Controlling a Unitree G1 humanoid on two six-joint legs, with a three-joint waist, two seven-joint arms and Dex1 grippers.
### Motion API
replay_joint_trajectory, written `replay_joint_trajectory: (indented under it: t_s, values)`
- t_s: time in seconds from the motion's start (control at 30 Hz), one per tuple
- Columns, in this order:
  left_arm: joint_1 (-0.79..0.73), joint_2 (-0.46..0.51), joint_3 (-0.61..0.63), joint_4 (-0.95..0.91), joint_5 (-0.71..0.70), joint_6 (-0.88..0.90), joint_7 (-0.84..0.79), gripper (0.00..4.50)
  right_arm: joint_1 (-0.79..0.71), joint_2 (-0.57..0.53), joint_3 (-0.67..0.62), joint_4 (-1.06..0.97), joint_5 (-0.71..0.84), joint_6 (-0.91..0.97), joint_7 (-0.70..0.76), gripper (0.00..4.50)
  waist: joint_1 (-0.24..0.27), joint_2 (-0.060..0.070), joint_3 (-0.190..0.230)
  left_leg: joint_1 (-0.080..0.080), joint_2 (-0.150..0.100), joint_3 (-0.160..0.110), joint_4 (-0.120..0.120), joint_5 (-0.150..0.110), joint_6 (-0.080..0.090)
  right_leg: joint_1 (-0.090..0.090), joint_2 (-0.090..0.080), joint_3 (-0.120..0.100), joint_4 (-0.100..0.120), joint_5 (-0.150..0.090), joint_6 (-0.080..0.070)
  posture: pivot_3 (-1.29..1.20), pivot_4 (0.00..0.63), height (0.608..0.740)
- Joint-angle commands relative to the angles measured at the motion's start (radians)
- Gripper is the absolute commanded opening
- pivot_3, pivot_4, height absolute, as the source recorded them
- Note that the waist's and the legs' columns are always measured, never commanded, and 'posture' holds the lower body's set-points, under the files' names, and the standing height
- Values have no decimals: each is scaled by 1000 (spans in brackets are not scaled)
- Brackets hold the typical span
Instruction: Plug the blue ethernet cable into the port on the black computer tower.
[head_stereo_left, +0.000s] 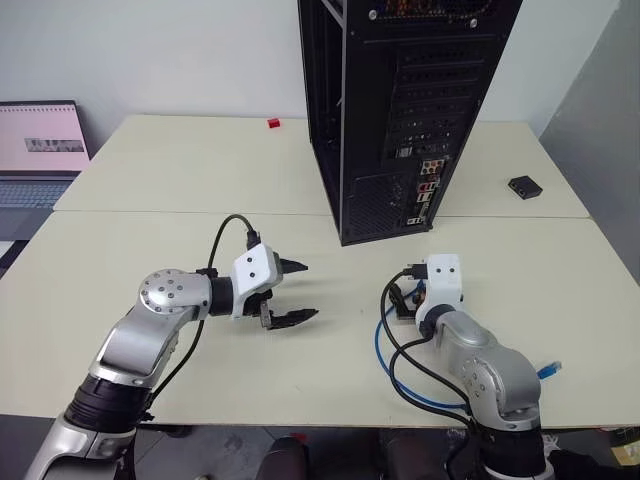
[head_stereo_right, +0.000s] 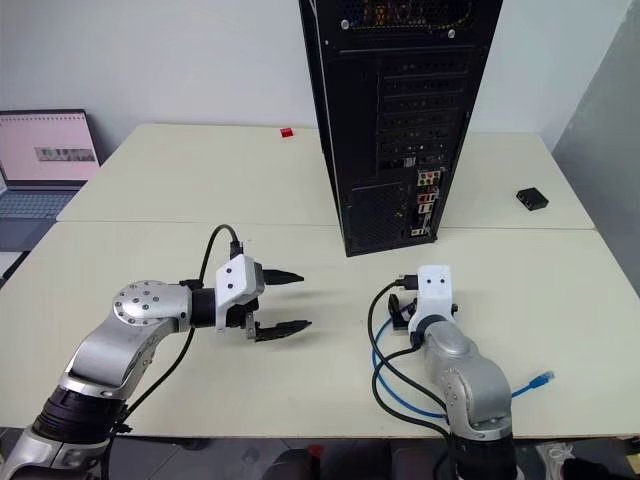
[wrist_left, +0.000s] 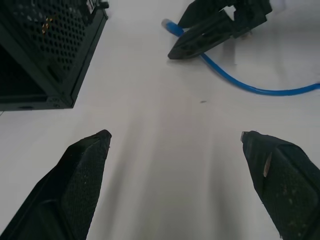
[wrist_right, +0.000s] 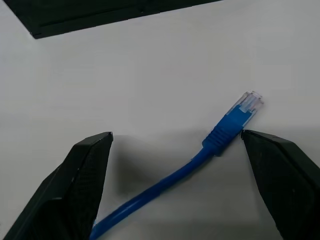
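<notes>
Cream-white desk (head_stereo_left: 200, 190), seen from the head camera: two tables pushed together, a seam running across between them. The black computer tower (head_stereo_left: 400, 110) stands upright at the far middle, its perforated rear panel and slot covers facing the robot; the port (head_stereo_left: 426, 187) sits in the small coloured cluster low on that panel. The left gripper (head_stereo_left: 297, 292) hovers over the near-left part of the desk, fingers spread wide, holding nothing. The right gripper (wrist_right: 175, 142) is lowered near the tower's base, its fingers partly hidden here behind the white wrist housing. The blue ethernet cable (head_stereo_left: 385, 345) loops on the desk beside the right arm, and one plug end (head_stereo_left: 549, 371) lies near the near-right edge. A small flat black box (head_stereo_left: 524, 186) rests at the far right, a tiny red object (head_stereo_left: 273, 123) at the far edge, and a laptop (head_stereo_left: 40, 140) stands off the left side against a pale wall.

Left wrist view: both black fingers stand far apart over bare desk; the tower's corner and the other gripper above the cable lie beyond.

Right wrist view: the claw is wide open, straddling the cable's clear-blue plug (wrist_right: 245, 107), which lies flat, long axis slanting toward the upper right. One finger (wrist_right: 280, 170) sits just beside the plug's boot; nothing is gripped.
</notes>
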Motion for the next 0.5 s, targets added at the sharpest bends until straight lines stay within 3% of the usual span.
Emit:
replay_joint_trajectory:
  t_s: [0.03, 0.5]
  values:
    - [-38, -16, -28, -1, 8, -27, -20, 4500, -2, 19, -22, 19, -15, 14, -17, 3900, 0, 0, 0, 0, 0, 0, 0, 0, 0, 0, 0, 0, 0, 0, 0, 0, 150, 740]
    - [-90, -49, -54, 61, 38, -57, -33, 4500, -17, 42, -39, 16, -45, 24, -16, 580, -17, -1, -1, 0, 0, 0, 0, 0, 0, 0, 0, 0, 0, 0, 0, 0, 150, 740]
